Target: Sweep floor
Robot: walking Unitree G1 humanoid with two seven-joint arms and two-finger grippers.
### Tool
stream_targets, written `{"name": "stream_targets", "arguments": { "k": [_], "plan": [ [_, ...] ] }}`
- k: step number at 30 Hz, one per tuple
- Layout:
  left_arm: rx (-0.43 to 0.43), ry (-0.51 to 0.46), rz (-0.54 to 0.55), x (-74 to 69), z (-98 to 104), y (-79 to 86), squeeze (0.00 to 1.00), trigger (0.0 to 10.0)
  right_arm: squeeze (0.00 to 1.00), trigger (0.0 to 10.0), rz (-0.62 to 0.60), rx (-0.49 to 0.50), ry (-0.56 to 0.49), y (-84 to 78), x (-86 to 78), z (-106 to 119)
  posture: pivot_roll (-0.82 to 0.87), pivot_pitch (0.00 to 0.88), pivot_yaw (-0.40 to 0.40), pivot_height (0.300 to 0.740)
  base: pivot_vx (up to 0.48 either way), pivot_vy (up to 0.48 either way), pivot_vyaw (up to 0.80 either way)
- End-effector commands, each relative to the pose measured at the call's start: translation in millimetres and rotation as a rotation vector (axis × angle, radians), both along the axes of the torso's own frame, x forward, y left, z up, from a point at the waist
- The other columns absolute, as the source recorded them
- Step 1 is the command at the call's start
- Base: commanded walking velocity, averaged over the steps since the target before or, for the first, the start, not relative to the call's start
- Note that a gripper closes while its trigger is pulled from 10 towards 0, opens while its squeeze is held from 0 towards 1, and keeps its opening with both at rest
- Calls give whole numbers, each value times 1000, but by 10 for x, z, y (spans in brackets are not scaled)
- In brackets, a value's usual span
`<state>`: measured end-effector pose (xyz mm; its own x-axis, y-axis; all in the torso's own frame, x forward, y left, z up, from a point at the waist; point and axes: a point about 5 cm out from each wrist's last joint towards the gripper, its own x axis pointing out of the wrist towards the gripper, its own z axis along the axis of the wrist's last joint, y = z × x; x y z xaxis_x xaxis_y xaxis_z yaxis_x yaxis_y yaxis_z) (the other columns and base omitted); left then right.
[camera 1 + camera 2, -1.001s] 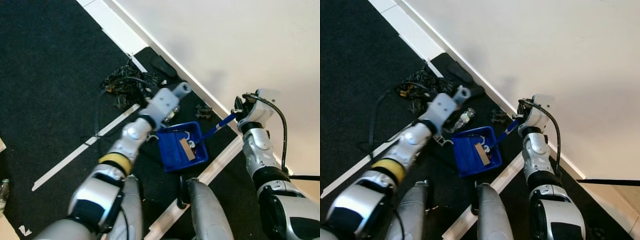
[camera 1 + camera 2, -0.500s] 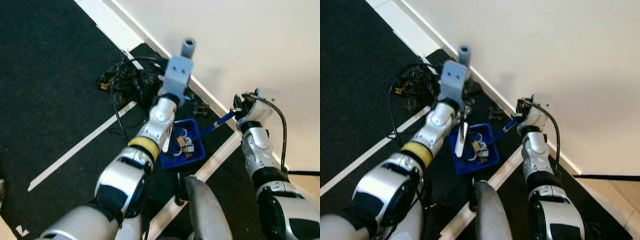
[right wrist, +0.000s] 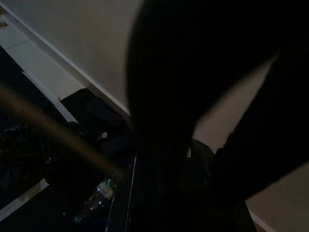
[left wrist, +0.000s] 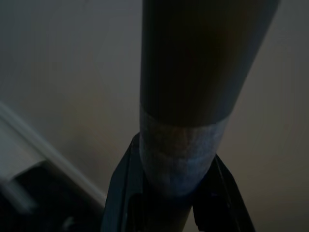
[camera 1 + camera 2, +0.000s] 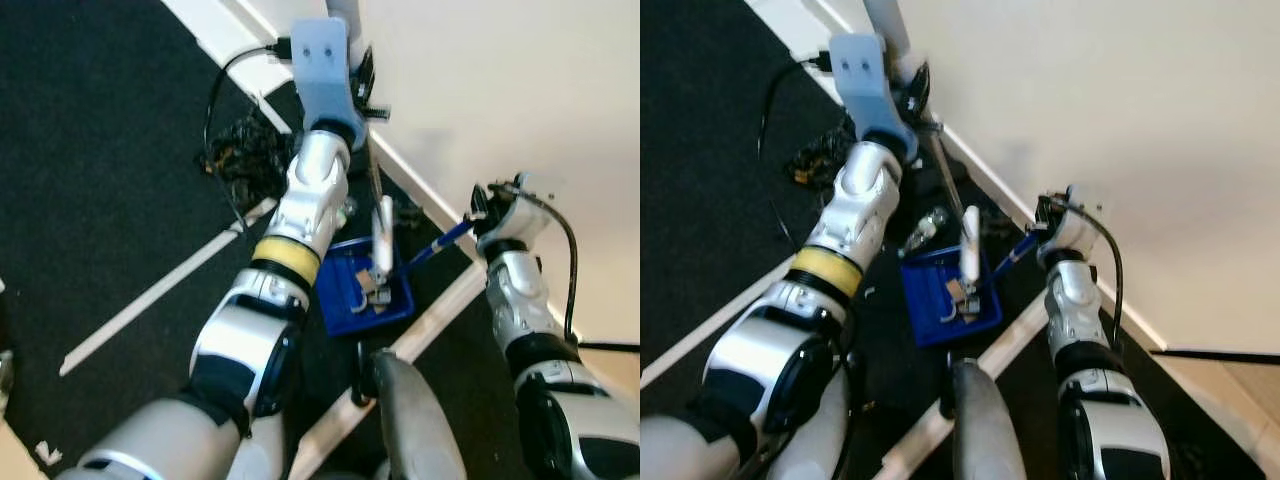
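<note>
left gripper (image 5: 362, 88) raised by the wall, fingers clamped around the broom handle (image 5: 945, 175); right gripper (image 5: 478, 215) pinches the blue dustpan's handle (image 5: 440, 243).

broom head (image 5: 381, 245) hangs over the dustpan (image 5: 340, 295), which sits on dark floor near the white skirting, holding scraps; a bottle (image 5: 925, 228) and tangled debris (image 5: 240, 160) lie just beyond the dustpan. likely risk: the swinging head knocks the pan, tipping scraps out, or the handle slips.
</note>
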<state>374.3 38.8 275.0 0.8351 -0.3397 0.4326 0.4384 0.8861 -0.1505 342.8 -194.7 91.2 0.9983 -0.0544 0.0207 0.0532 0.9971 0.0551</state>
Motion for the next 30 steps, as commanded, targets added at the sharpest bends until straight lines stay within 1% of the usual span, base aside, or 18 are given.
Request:
{"name": "stream_targets", "arguments": {
  "k": [1, 2, 5, 6, 7, 8, 9, 10, 12, 16, 18, 19, 22, 24, 25, 27, 28, 30],
  "plan": [
    [-3, -21, -40, -95, 24, 118, 0, 10000, 0, 10000, 12, 17, 248, 42, -270, -536, 21, 424, -95, 740, 0, 0, 0],
    [-3, -21, -40, -95, 24, 118, 0, 10000, 0, 10000, 12, 17, 248, 42, -270, -536, 21, 424, -95, 740, 0, 0, 0],
    [199, -12, 34, -123, -99, 505, 0, 10000, 0, 10000, 19, 20, 253, 57, -272, -545, 22, 427, -98, 740, 0, 0, 0],
    [199, -12, 34, -123, -99, 505, 0, 10000, 0, 10000, 19, 20, 253, 57, -272, -545, 22, 427, -98, 740, 0, 0, 0],
    [315, 27, 94, -125, -216, 703, 0, 10000, 0, 10000, 20, 21, 255, 58, -273, -547, 22, 426, -100, 740, 0, 0, 0],
    [500, 107, 223, -148, -413, 1058, 0, 10000, 0, 10000, 23, 21, 257, 59, -271, -547, 22, 422, -102, 740, 0, 0, 0],
    [548, 136, 308, -164, -489, 1225, 0, 10000, 0, 10000, 24, 21, 258, 56, -268, -545, 25, 420, -109, 740, 0, 0, 0],
    [568, 150, 360, -177, -527, 1316, 0, 10000, 0, 10000, 24, 21, 258, 53, -266, -544, 25, 420, -109, 740, 0, 0, 0],
    [573, 171, 395, -205, -550, 1380, 0, 10000, 0, 10000, 25, 21, 259, 52, -264, -542, 25, 420, -109, 740, 0, 0, 0],
    [640, 221, 634, -406, -791, 1707, 0, 10000, 0, 10000, 38, 16, 258, 60, -235, -518, 17, 413, -117, 740, 0, 0, 0],
    [650, 231, 661, -447, -846, 1733, 0, 10000, 0, 10000, 40, 15, 258, 63, -229, -512, 17, 413, -117, 740, 0, 0, 0],
    [657, 267, 679, -525, -1013, 1715, 0, 10000, 0, 10000, 46, 14, 258, 73, -223, -508, 11, 412, -119, 740, 0, 0, 0],
    [655, 282, 678, -547, -1070, 1697, 0, 10000, 0, 10000, 47, 14, 258, 75, -222, -508, 11, 412, -119, 740, 0, 0, 0],
    [641, 334, 658, -618, -1242, 1621, 0, 10000, 0, 10000, 51, 14, 259, 82, -223, -510, 7, 411, -119, 740, 0, 0, 0],
    [641, 334, 658, -618, -1242, 1621, 0, 10000, 0, 10000, 51, 14, 259, 82, -223, -510, 7, 411, -119, 740, 0, 0, 0],
    [572, 395, 643, -689, -1446, 1514, 0, 10000, 0, 10000, 57, 12, 261, 88, -228, -516, 5, 410, -120, 740, 0, 0, 0],
    [572, 395, 643, -689, -1446, 1514, 0, 10000, 0, 10000, 57, 12, 261, 88, -228, -516, 5, 410, -120, 740, 0, 0, 0],
    [502, 414, 648, -729, -1591, 1411, 0, 10000, 0, 10000, 60, 11, 262, 86, -236, -523, 0, 407, -122, 740, 0, 0, 0]
  ]
}}
